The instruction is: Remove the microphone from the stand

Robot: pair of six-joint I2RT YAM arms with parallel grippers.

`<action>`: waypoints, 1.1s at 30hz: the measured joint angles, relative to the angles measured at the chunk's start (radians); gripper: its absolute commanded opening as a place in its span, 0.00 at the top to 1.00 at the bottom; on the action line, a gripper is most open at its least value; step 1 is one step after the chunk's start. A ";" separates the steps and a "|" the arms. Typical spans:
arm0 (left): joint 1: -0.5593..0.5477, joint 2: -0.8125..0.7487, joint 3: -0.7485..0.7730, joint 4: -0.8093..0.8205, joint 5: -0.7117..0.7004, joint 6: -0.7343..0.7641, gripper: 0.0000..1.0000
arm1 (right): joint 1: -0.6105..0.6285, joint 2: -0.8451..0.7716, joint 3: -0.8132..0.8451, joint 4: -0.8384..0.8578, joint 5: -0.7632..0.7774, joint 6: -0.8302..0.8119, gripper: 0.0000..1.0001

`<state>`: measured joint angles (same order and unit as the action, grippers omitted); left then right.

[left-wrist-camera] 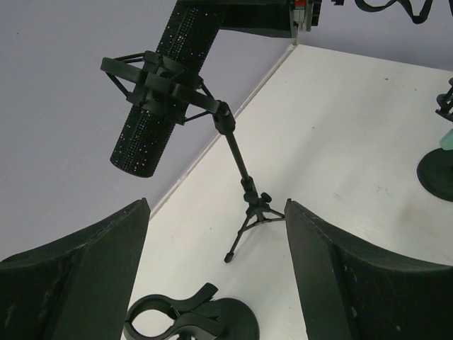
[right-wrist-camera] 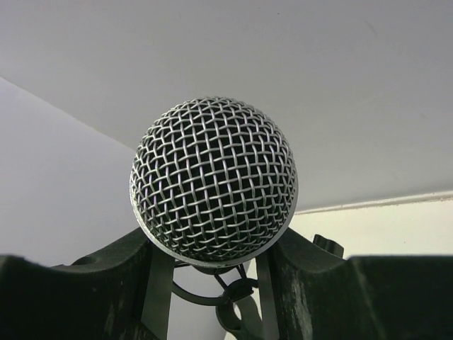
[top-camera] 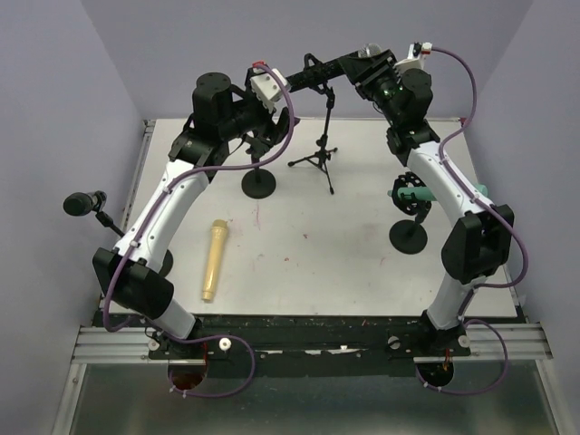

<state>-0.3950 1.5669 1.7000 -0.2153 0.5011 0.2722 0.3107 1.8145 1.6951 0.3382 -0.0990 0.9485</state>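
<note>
At the stand point(left-wrist-camera: 245, 177), right fingers point(right-wrist-camera: 333, 294) pinch the microphone point(right-wrist-camera: 212, 180).

Left hand point(left-wrist-camera: 216, 212) wide open; right hand point(right-wrist-camera: 212, 248) closed; both arms extended.

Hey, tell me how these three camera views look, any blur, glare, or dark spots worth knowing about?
Top external: even light, soft shadows, no glare; the glittery black microphone reads small and dark. Left wrist: microphone and black tripod stand sharp, left gripper dark, little detail. Right wrist: the round silver mesh grille is crisp; right gripper underexposed below it.
</note>
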 measured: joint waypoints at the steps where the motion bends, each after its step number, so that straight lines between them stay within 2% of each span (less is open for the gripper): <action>1: 0.000 -0.010 -0.009 0.001 0.000 0.000 0.16 | 0.000 -0.008 0.000 -0.012 -0.001 0.005 1.00; 9: -0.006 -0.050 -0.046 0.007 0.001 0.000 0.16 | 0.000 -0.045 -0.002 -0.091 -0.026 0.019 1.00; 14: -0.022 -0.089 -0.086 0.014 -0.013 0.001 0.12 | 0.003 -0.085 -0.002 -0.162 -0.032 0.018 0.99; 24: -0.053 -0.219 -0.212 0.079 -0.056 0.014 0.12 | 0.037 -0.171 -0.002 -0.291 -0.086 -0.013 0.99; 33: -0.064 -0.225 -0.230 0.113 -0.058 0.031 0.09 | 0.098 -0.183 -0.013 -0.342 -0.102 -0.007 0.99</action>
<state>-0.4591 1.3418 1.4700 -0.1028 0.4431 0.3027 0.4091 1.6318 1.6825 -0.0036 -0.2008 0.9413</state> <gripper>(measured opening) 0.904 0.493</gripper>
